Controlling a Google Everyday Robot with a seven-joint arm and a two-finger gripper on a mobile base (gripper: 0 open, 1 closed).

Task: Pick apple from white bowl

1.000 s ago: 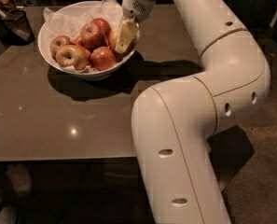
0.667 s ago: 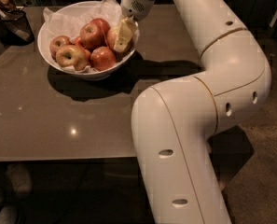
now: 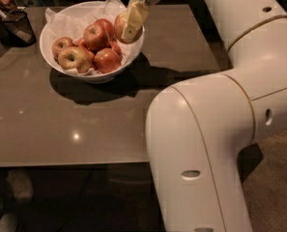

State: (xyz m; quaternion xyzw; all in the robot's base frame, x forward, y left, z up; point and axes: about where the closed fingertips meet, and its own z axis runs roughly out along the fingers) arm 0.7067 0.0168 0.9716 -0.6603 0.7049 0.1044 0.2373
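The white bowl (image 3: 50, 52) with a crinkled paper liner stands at the far left of the brown table and holds several red apples. My gripper (image 3: 127, 32) reaches down from the top over the bowl's right rim. It is shut on the apple (image 3: 118, 24), a mostly red one, and holds it just above the other apples. One pale finger (image 3: 133, 19) covers the apple's front; the other finger is hidden behind it.
A deep red apple (image 3: 95, 36) and a yellowish-red apple (image 3: 73, 58) lie in the bowl. A dark mesh cup (image 3: 17, 27) stands at the table's far left corner. My big white arm (image 3: 215, 129) fills the right side. The brown tabletop (image 3: 85, 124) stretches in front of the bowl.
The gripper has risen a little with the apple in it, from down among the other apples to just above the bowl's right rim.
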